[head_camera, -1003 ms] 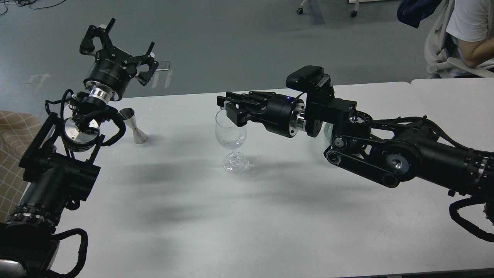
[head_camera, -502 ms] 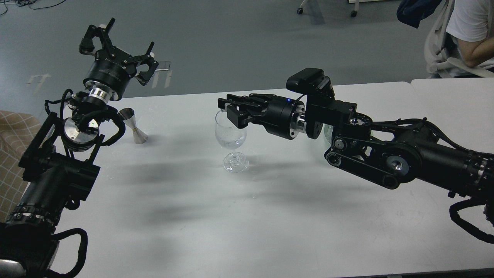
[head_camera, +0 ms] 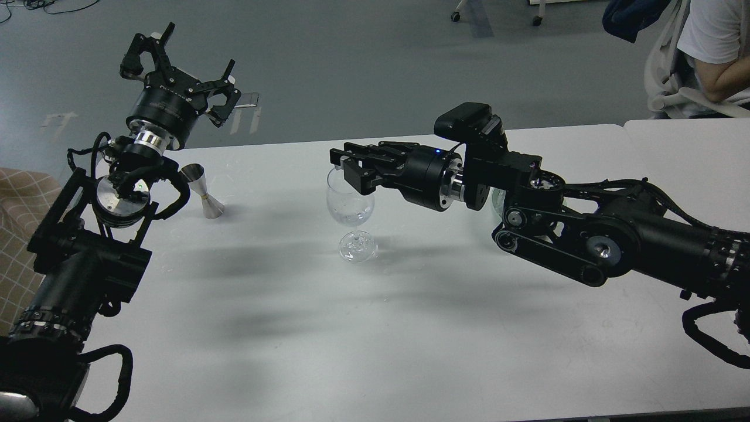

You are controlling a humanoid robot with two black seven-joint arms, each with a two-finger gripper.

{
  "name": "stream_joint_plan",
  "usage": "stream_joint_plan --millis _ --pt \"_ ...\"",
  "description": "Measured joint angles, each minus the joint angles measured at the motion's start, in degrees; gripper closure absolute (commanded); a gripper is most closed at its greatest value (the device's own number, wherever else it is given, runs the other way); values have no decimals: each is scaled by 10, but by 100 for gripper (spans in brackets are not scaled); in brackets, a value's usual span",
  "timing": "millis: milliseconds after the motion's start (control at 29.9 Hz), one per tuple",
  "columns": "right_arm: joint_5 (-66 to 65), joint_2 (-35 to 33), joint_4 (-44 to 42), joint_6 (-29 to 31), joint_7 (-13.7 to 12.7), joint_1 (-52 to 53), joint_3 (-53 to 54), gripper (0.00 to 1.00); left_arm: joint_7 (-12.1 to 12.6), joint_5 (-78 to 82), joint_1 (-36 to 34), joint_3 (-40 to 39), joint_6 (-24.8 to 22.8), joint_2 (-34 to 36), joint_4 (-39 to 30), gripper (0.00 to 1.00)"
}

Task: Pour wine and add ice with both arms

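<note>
A clear stemmed wine glass [head_camera: 350, 206] stands mid-table with a little clear liquid and glassy bits in its bowl. My right gripper [head_camera: 338, 166] reaches in from the right and hovers right over the glass's left rim. Its fingers are nearly together, and a small pale clear piece, seemingly an ice cube [head_camera: 333, 170], shows at the tips. My left gripper [head_camera: 183, 63] is open and empty. It is raised high at the far left, above and behind a steel jigger [head_camera: 203, 191].
A pale green bowl [head_camera: 498, 202] sits mostly hidden behind my right wrist. A second white table [head_camera: 691, 152] adjoins at the right. A seated person [head_camera: 715, 53] is at the far right. A checked cloth [head_camera: 17, 234] lies at the left edge.
My right gripper has shifted very slightly over the glass rim. My left gripper has risen a touch. The glass and jigger have not moved.
</note>
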Motion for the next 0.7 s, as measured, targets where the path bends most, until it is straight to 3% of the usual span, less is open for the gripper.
stream_joint_plan --millis 167,234,267,334,368,702 --pt "0 0 0 0 0 0 0 63 0 0 0 0 0 4 3 3" --pt "0 0 0 0 0 1 0 57 0 0 0 0 0 4 3 3" --pt "0 0 0 0 0 1 0 46 0 0 1 0 0 4 4 3" --pt "0 0 0 -1 0 1 2 10 0 0 1 0 0 5 7 3" --pt "1 1 0 -3 0 1 6 0 0 0 1 0 0 5 7 3" --pt "32 7 8 -6 3 -23 129 0 0 -1 4 -2 -18 7 9 3"
